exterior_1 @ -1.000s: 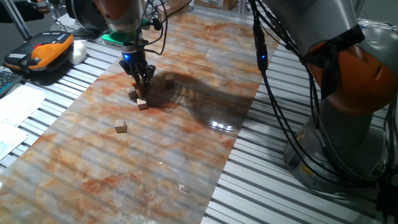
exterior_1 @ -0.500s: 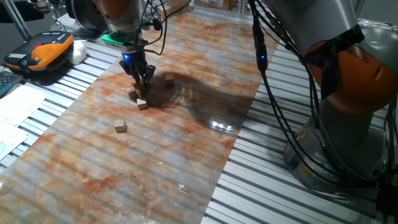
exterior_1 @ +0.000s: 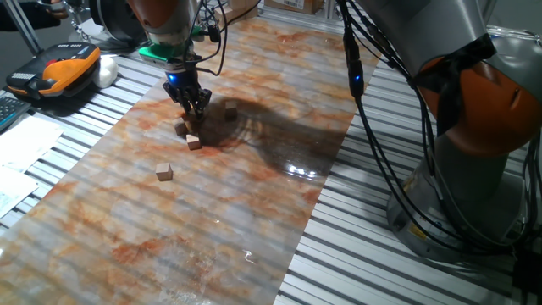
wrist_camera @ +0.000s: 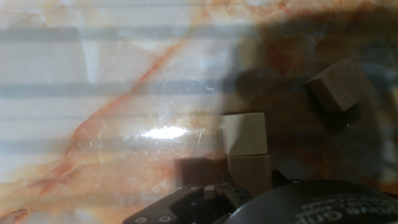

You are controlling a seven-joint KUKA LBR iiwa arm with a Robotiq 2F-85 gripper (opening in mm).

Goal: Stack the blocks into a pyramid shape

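The claw hangs low over clustered blocks on the worktop, a block in its grip; base-building, careful alignment next.

We see a marbled orange-and-white sheet lying across the surface, which is made of ribbed metal slats. At far left, an orange & black device sits on a dark case, w/ a white rounded object just beside it. White papers lie near the left edge, below that device. Cardboard boxes stand at the top, behind the sheet. Glare spot on the sheet, approx. centre-right.
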